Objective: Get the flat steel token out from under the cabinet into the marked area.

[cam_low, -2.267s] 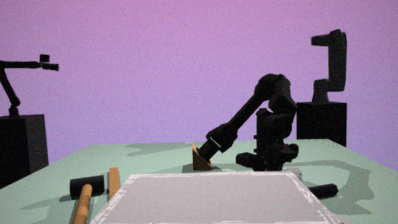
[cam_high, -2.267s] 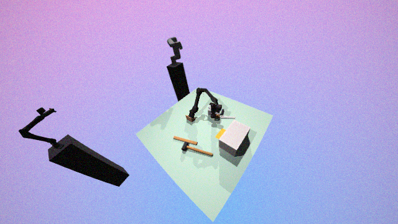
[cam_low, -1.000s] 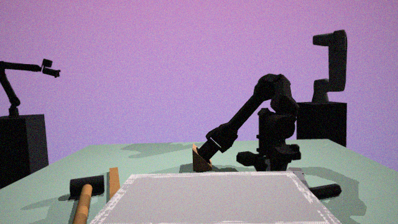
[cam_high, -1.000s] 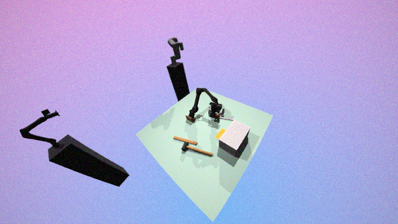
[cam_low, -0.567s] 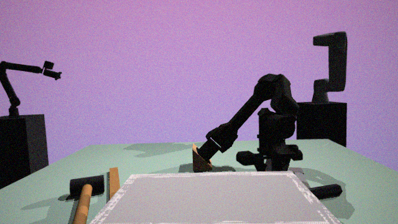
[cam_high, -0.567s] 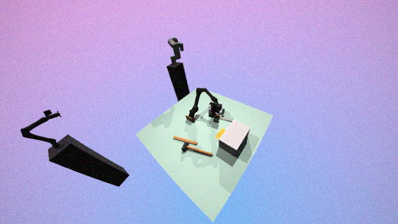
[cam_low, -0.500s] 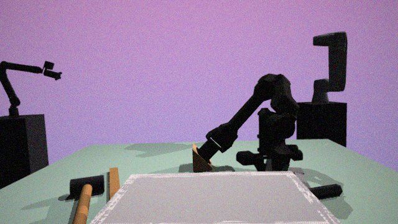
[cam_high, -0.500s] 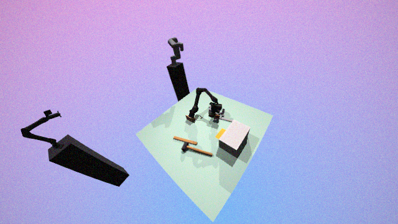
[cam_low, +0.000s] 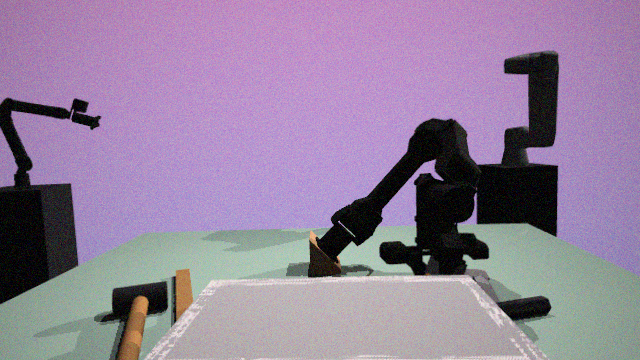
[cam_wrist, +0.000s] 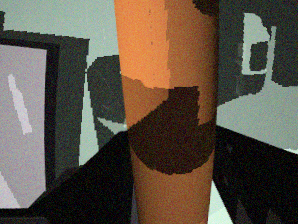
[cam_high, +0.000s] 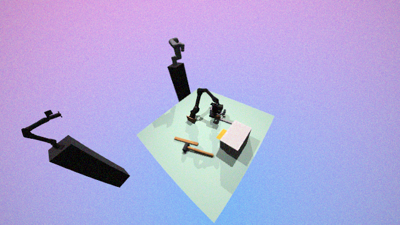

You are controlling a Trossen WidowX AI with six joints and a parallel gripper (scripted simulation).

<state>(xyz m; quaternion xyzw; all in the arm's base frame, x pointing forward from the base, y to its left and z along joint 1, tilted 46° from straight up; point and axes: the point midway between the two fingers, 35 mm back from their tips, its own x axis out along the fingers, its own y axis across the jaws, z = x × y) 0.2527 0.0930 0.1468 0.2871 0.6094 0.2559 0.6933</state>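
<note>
Gripper [cam_high: 217,117] [cam_wrist: 165,136] is clamped on an orange round handle [cam_wrist: 170,60], one finger each side - prob. the grip end of a reach tool. A thin grey bar [cam_high: 225,120] runs from the gripper toward the cabinet [cam_high: 235,135] [cam_low: 335,320], so I'd read it as the same tool's shaft, held at one end to keep max length free for going under. Can't tell if its tip is under the cabinet yet, top view hides that end.

Token: not visible in any view; per task it's under the cabinet, exact spot unknown. Marked area is prob. the yellow patch [cam_high: 221,134] by the cabinet's near side, arm side. Token not on it AFAICT.

Hammer [cam_high: 200,151] [cam_low: 133,325] and flat wooden strip [cam_high: 186,140] [cam_low: 183,295] lie off to the side, unused rn. Hammer head looks too bulky for a low gap, so thin bar makes sense.

Next IMO: line bar up w/ the gap, keep it low, get behind token, drag out to patch. Risks: bar twisting in the grip on the round handle, bumping the cabinet, or pushing token deeper.
</note>
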